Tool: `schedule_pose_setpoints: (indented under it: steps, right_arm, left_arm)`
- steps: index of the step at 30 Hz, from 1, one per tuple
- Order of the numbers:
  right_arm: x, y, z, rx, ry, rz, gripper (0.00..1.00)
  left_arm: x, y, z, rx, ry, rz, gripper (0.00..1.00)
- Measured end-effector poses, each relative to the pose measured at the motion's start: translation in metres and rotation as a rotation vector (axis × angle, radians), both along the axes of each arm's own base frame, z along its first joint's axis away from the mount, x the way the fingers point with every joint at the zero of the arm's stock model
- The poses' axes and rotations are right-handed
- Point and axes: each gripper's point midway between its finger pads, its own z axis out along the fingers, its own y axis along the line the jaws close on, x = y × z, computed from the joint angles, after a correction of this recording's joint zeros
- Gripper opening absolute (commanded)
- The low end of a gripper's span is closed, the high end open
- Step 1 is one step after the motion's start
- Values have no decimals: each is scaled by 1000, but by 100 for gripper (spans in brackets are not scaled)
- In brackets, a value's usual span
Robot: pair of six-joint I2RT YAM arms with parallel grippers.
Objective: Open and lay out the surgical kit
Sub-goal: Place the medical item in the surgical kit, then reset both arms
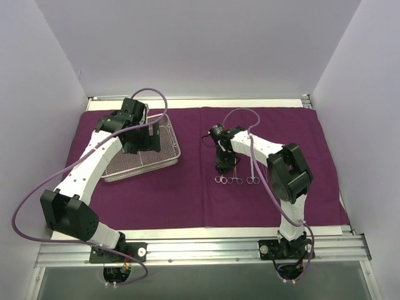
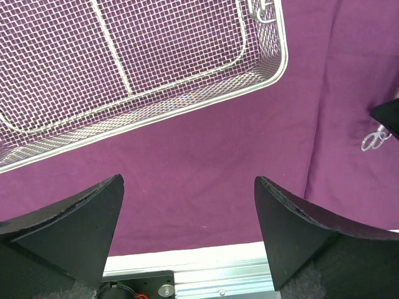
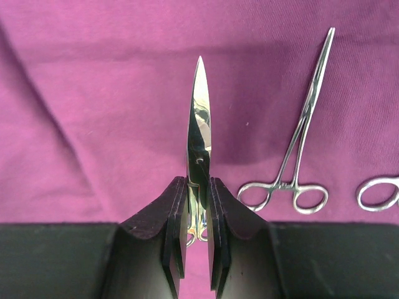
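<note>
Nearest you in the right wrist view, the black right fingers (image 3: pixel 174 243) are clenched on one pair of slim silver metal scissors (image 3: pixel 199 124). Its long axis runs straight away from the wrist, tip farthest. Beside it on the dark magenta-purple cloth wrap (image 3: pixel 93 93) lies one silver ring-handled clamp (image 3: pixel 302 137), tip also far, plus one more ring handle (image 3: pixel 377 193) at the edge. In the left wrist view, your left fingers (image 2: pixel 75 230) stand released, wide apart, over the cloth, short of one rectangular silver wire-mesh tray (image 2: pixel 187 93). From above, you count three instruments side by side, rings toward the arm bases, with the tray to their left.
</note>
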Motion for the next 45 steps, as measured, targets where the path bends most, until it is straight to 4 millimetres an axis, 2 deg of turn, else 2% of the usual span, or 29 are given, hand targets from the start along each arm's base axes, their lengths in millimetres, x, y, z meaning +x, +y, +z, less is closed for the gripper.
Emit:
schedule_pose_setpoints:
  steps: [6,12,19,27,30,31,33,34,36,41,45]
  right_arm:
    - [-2,-3,-19,-38,40,21,4]
    - [2,-1,-18,-42,35,44,12]
    - [5,1,-19,-48,50,71,31]
    - [6,2,-17,-53,55,99,36]
    - [8,3,-14,-53,50,109,43]
    - [10,3,-11,-51,43,118,55]
    - [16,6,0,-41,12,134,68]
    - [19,7,9,-34,-11,145,82]
    - [26,9,31,-13,-71,161,100]
    - [33,8,101,105,-276,158,100]
    - [17,-19,136,225,-403,71,100]
  left_arm:
    - [0,0,0,-12,4,0,94]
    - [0,4,-3,-16,15,12,94]
    - [-1,5,-6,-27,27,23,94]
    - [-1,8,-9,-36,35,31,94]
    - [-1,8,-9,-41,37,30,94]
    - [-1,7,-9,-48,38,28,94]
    - [-1,5,-9,-58,39,24,94]
    - [-1,4,-10,-63,40,21,94]
    - [-2,2,-13,-78,45,16,94]
    - [-9,-6,-26,-198,63,1,94]
    - [-20,-20,-27,-319,63,-33,94]
